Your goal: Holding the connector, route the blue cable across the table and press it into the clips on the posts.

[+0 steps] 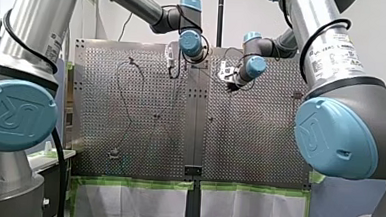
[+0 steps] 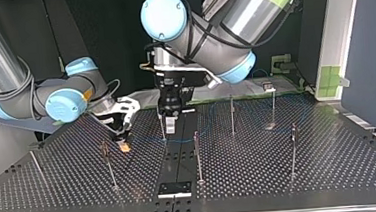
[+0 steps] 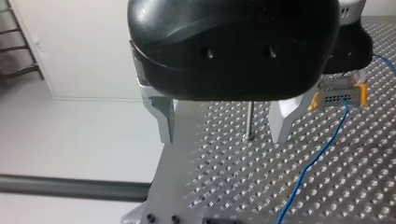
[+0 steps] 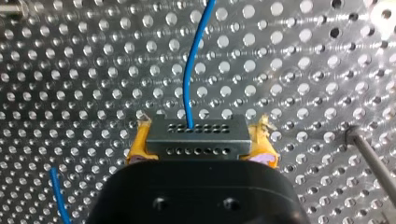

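My right gripper is shut on a small grey connector, held between yellow pads just above the perforated table. The blue cable leaves the connector's face and runs ahead over the holes. In the top view that gripper hangs low at the left beside a thin post. My left gripper is open, its metal fingers standing on either side of a thin post without touching it. The connector and cable show just beside it.
Several thin upright posts stand across the table, among them one near the middle and two to the right. A black plate sits at the near edge of the top view. The cable loops over the left panel.
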{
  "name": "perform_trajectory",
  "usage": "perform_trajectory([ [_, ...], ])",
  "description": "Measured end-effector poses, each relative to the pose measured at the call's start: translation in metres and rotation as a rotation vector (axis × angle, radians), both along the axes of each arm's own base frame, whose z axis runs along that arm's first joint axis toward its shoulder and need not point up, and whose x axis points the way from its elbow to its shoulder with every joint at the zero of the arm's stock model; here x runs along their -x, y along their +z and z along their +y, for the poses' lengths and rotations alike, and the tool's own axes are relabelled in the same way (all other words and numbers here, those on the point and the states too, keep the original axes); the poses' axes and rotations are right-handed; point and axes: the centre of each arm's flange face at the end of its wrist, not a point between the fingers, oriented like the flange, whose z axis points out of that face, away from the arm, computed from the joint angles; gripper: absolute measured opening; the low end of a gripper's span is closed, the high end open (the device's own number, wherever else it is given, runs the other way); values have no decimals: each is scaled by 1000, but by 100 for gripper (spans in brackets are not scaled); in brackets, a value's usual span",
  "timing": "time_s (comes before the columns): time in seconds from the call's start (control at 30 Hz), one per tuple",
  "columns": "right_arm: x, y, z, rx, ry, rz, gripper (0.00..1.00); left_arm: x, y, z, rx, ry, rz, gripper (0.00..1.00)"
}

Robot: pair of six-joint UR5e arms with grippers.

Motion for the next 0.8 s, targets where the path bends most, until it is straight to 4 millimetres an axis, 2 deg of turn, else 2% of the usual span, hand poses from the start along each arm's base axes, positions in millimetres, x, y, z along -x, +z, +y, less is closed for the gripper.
perform_trajectory([
  [0.17,7,0,-5,0,-13,0,0,-5,-5,-15,-33,26,7,100],
  [0.53,18,-1,-14,1,-31,4,0,-23,-23,-31,-77,104,12,100],
  [0.8,19,-1,-15,3,-33,7,0,-46,-31,-45,-94,178,-25,100],
])
